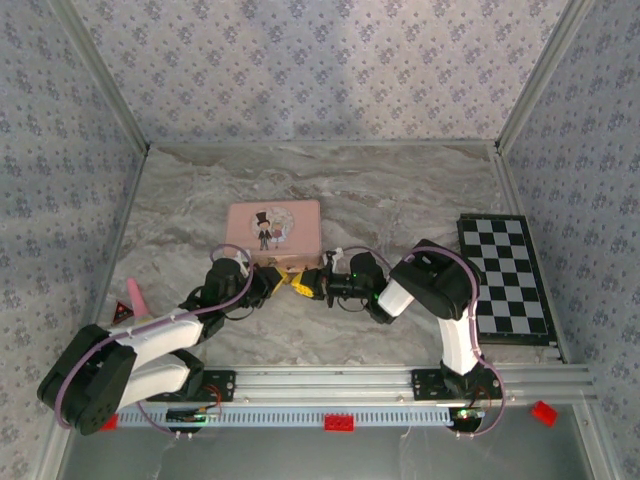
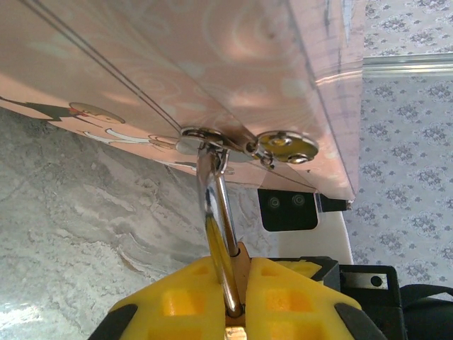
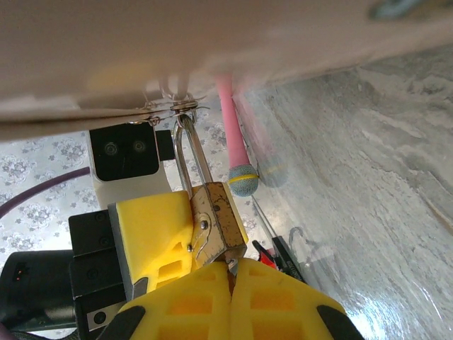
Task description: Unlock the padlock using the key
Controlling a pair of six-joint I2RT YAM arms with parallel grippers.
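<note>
A grey-veined marble tabletop [image 1: 400,190] is lying between walls papered in a small floral print. At the far left of the overhead view a pink toy microphone [image 1: 135,295] is lying near the wall. To its right the left arm is reaching up toward the centre of the frame, its left gripper [image 1: 283,282] pointing at the near edge of the pink box [image 1: 272,232], which is carrying a picture of a couple on its lid.

In the left wrist view the yellow fingers [image 2: 184,301] are pressing tight around the padlock [image 3: 216,219], whose brass body is sitting between them. Its silvery shackle [image 2: 219,205] is rising out of the grip and threading through the metal clasp ring [image 2: 205,136] on the box's edge, so the lock is hanging from the box, just below the middle of the overhead frame.

Immediately to the right, the right gripper [image 1: 316,284] is facing the left one, nearly tip to tip. In the right wrist view its yellow fingers [image 3: 177,304] are squeezing fully together right under the bottom of the padlock. A thin dark sliver, the key [image 3: 229,265], is poking out from between them against the lock's underside.

Further right, a black-and-white checkerboard [image 1: 505,278] is lying flat beside the wall.
</note>
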